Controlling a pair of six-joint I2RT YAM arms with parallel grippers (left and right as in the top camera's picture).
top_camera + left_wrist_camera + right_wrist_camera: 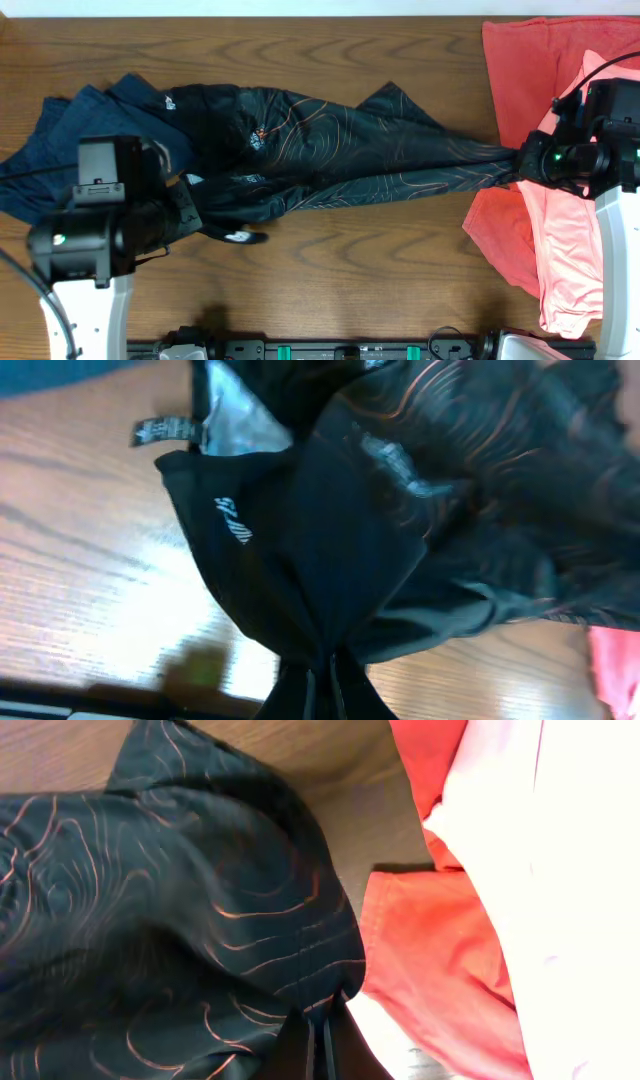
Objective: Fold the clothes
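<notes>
Tension tells the story: the black jersey [330, 150] hangs in the air over the middle of the tabletop [360, 290], drawn into a long, narrowing band between the two arms; it looks held this way to pull out slack before any fold is made.

The left claw [325, 685] is clamped on a gathered bunch of plain black cloth at the jersey's left end; the folds run down into its jaws, and a small woven label [165, 428] hangs out just above, so this is probably the neck end. The right claw [322, 1040] is pinched shut on a point of the orange-lined fabric at the opposite end; the cloth funnels tightly into it.

A navy garment [60, 150] lies crumpled at the far left, partly under the jersey's end and beside the left arm. A red shirt [530, 60] and a coral-pink shirt [570, 250] are spread at the right, directly below the right claw.

By my judgement the folding proper is not yet begun: the jersey is twisted and creased, not flat; each end is gripped at one point, so its width sags inward. Dragging the red shirt along is the likeliest hazard on the right.
</notes>
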